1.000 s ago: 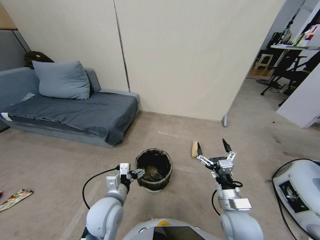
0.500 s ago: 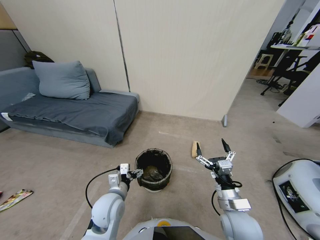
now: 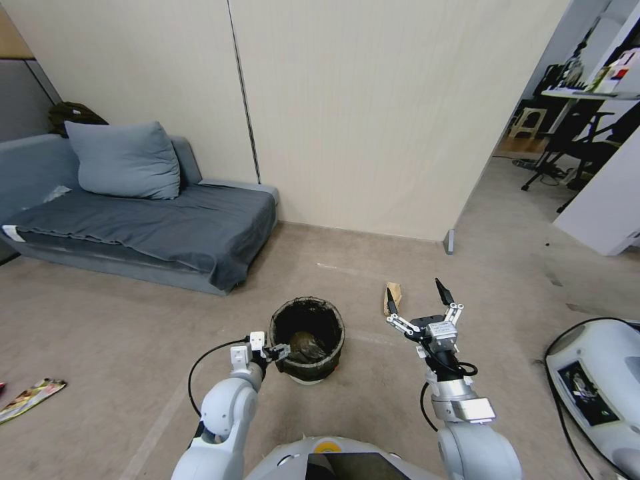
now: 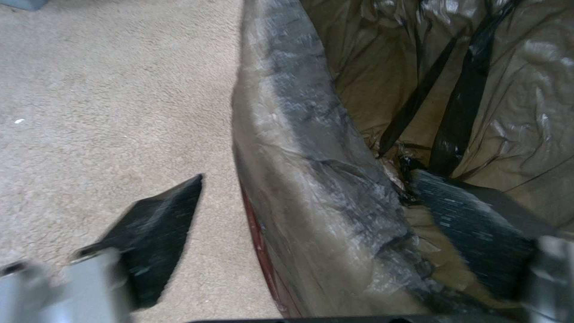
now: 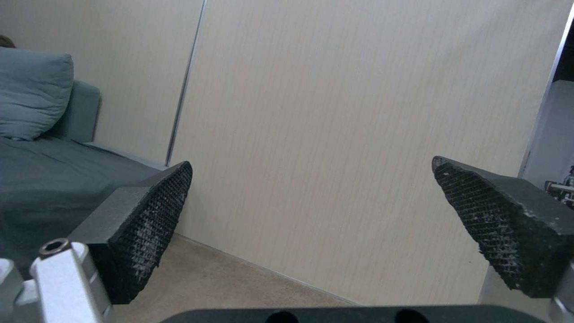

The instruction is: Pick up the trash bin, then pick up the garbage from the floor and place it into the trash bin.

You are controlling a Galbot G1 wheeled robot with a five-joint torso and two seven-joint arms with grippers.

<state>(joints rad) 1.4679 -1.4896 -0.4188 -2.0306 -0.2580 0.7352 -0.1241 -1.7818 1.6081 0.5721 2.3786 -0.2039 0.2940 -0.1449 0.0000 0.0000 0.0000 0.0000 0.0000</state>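
The left gripper (image 3: 280,349) has reached the trash bin (image 3: 307,333) rim; the right gripper (image 3: 415,300) drifted left.

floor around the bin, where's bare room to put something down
Bare carpet lies between the trash bin and the sofa, and from the bin to the wall. It is crowded at the bin's rim, where the left gripper straddles it, and near the tan paper by the open right gripper.

Dark brown-black liner over the trash bin (image 3: 307,339); tan crumpled paper (image 3: 393,295) on beige floor (image 3: 100,333); slate-grey sofa (image 3: 147,230) with blue-grey pillow (image 3: 123,160); black cross-hatched fingertip pads (image 5: 150,224).
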